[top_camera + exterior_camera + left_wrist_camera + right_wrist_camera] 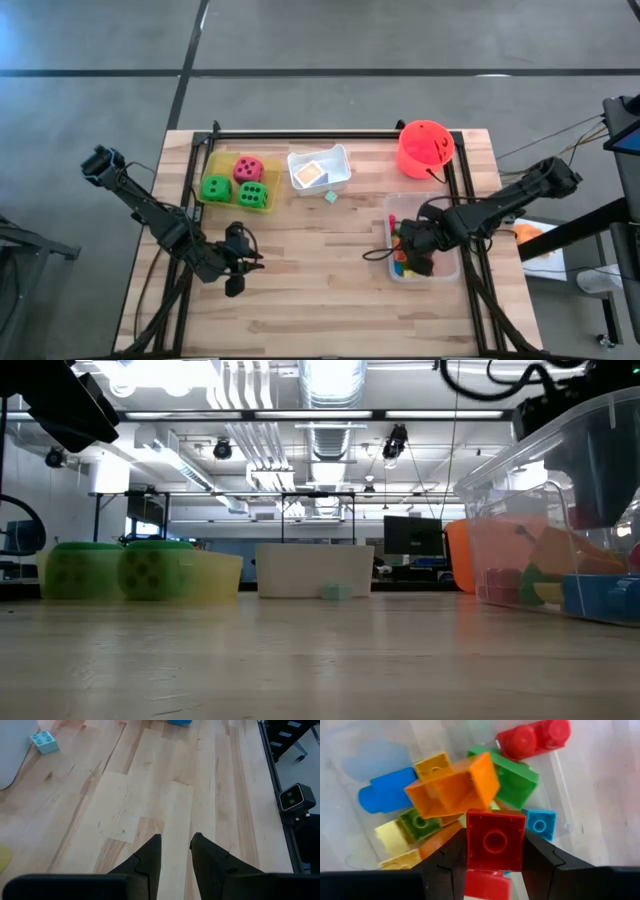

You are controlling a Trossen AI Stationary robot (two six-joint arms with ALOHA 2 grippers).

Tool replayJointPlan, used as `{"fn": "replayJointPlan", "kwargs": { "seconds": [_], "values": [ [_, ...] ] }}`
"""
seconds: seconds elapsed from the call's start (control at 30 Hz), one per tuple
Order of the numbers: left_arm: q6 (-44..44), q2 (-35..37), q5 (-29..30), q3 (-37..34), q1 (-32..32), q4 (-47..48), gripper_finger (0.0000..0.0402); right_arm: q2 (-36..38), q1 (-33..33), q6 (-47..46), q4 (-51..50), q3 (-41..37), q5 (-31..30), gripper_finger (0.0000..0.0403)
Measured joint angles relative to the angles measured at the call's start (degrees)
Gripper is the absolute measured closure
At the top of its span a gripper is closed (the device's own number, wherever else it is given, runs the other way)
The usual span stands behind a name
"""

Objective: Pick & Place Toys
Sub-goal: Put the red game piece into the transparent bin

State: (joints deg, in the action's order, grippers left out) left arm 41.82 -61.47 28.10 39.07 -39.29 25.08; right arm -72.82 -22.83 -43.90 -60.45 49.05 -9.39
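Pale wood-plank table (300,280) on grey concrete floor; ceiling ducts and monitors show beyond. Left gripper (236,272) hangs over bare planks, jaws slightly parted, empty. Yellow plastic tray (207,165) holds two green dotted dice (216,187) and one pink-red die (249,168). White tray (338,175) holds a flat card (310,174); a pale blue brick (330,197) lies beside it. Round orange-red bucket (425,147) stands behind the clear tray (452,268), where the right gripper (495,851) clamps a square red brick (495,840) above the mixed bricks (452,787).
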Motion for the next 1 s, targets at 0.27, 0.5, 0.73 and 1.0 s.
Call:
{"fn": "replayJointPlan", "kwargs": {
  "seconds": [0.27, 0.5, 0.73, 1.0],
  "values": [
    [0.0, 0.0, 0.0, 0.0, 0.0, 0.0, 0.03, 0.0, 4.6, 1.9, 1.6, -2.5, 2.2, 0.0273],
    [-0.1, 0.0, 0.0, 0.0, 0.0, 0.0, 0.03, 0.0, 4.6, 2.7, 4.7, -4.1, 2.6, 0.0273],
    [-0.2, 0.0, 0.0, 0.0, 0.0, 0.0, 0.03, 0.0, 4.6, 4.1, 5.8, -4.2, 3.5, 0.0273],
    [-0.2, 0.0, 0.0, 0.0, 0.0, 0.0, 0.03, 0.0, 4.6, 4.0, 6.0, -4.2, 4.0, 0.0273]
  ]
}}
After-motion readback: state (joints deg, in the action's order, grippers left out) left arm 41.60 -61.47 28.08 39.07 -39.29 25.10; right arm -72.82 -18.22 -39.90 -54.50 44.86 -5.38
